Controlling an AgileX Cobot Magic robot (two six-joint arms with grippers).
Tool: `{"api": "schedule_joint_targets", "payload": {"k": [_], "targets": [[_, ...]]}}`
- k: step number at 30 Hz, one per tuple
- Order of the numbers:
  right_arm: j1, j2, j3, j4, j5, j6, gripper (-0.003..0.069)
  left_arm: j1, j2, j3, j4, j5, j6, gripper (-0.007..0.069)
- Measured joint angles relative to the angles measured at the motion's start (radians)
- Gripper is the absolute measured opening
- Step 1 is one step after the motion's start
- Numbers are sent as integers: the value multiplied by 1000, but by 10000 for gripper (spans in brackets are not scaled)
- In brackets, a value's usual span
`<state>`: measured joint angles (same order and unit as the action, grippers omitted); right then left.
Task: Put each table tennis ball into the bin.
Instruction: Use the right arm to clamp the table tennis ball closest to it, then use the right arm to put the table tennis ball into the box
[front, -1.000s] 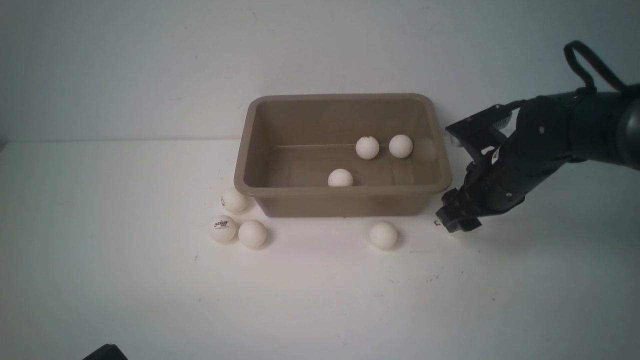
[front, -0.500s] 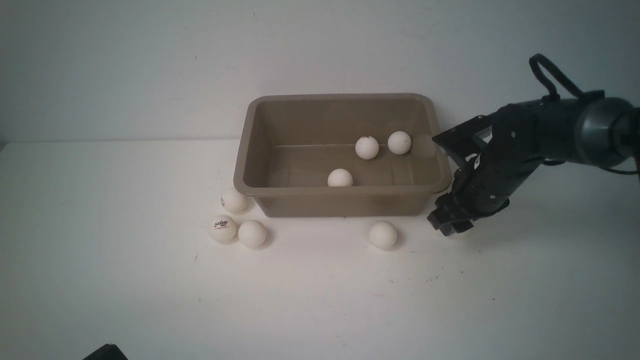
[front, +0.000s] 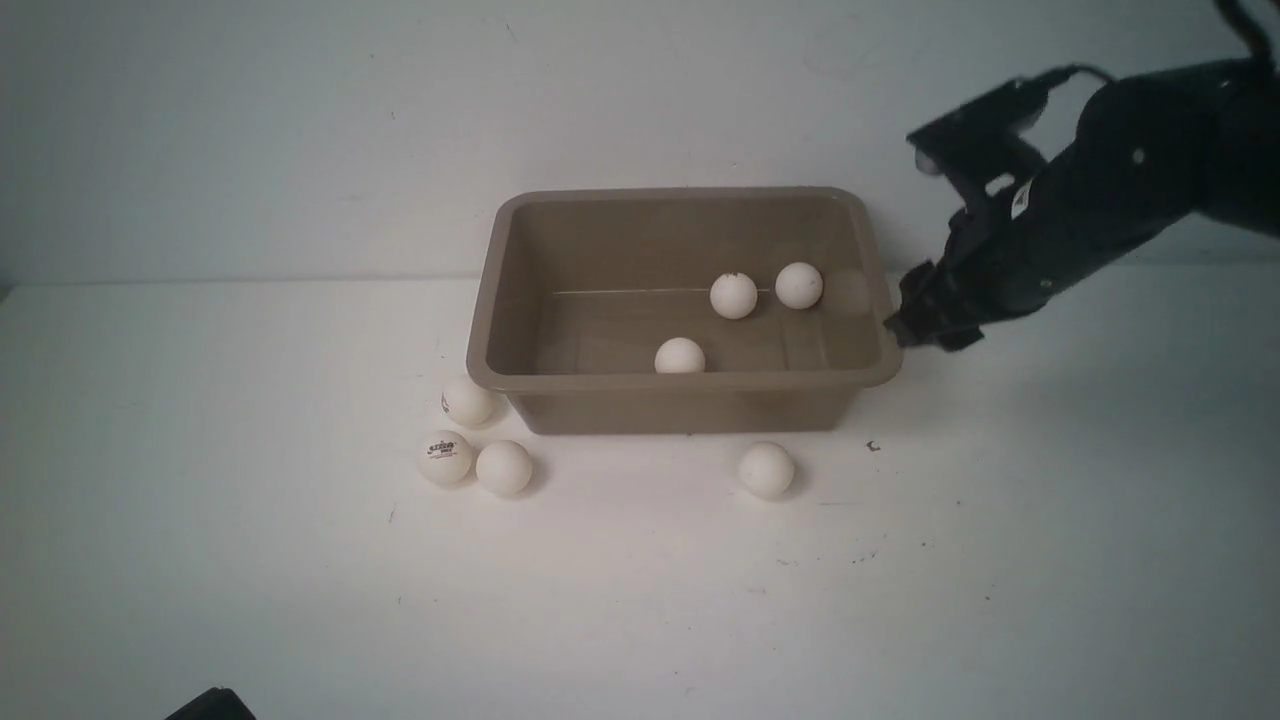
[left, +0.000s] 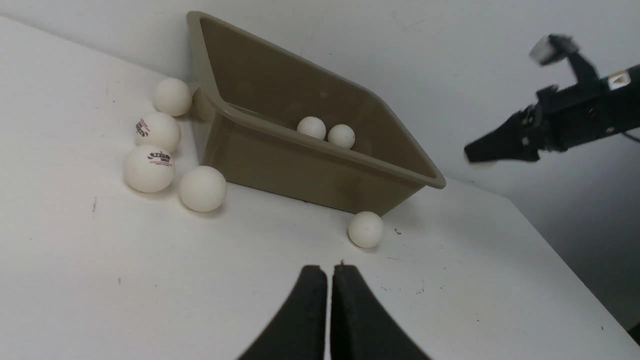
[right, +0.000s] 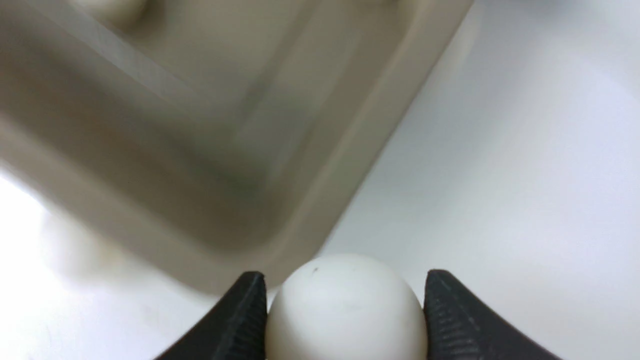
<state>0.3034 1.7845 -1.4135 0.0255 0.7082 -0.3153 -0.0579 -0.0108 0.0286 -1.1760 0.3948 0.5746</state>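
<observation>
white balls (front: 767, 470), two bearing small red-and-black logos (left: 160, 157); a taupe bin (front: 690, 381); a white table (front: 640, 600).

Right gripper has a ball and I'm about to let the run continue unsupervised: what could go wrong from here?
1. The right gripper pinches the held ball only at its fingertips; it could slip out on the way.
2. The ball hangs outside the bin, by its right rim; an early release would likely land it on the table.
3. The gripper sits close to that rim and might clip it moving across.
</observation>
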Motion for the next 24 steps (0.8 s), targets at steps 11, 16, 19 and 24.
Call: {"api": "schedule_joint_targets", "payload": {"k": [11,16,19,24], "targets": [[118,115,-3,0,-101,-70,363,0,0,0,0,0,3,-1],[119,139,-3,6,-154,-72,363,0,0,0,0,0,3,-1],[119,139,-3,7,-179,-72,371,0,0,0,0,0,3,-1],[119,139,-3,7,-212,-62,407,0,0,0,0,0,4,-1]]}}
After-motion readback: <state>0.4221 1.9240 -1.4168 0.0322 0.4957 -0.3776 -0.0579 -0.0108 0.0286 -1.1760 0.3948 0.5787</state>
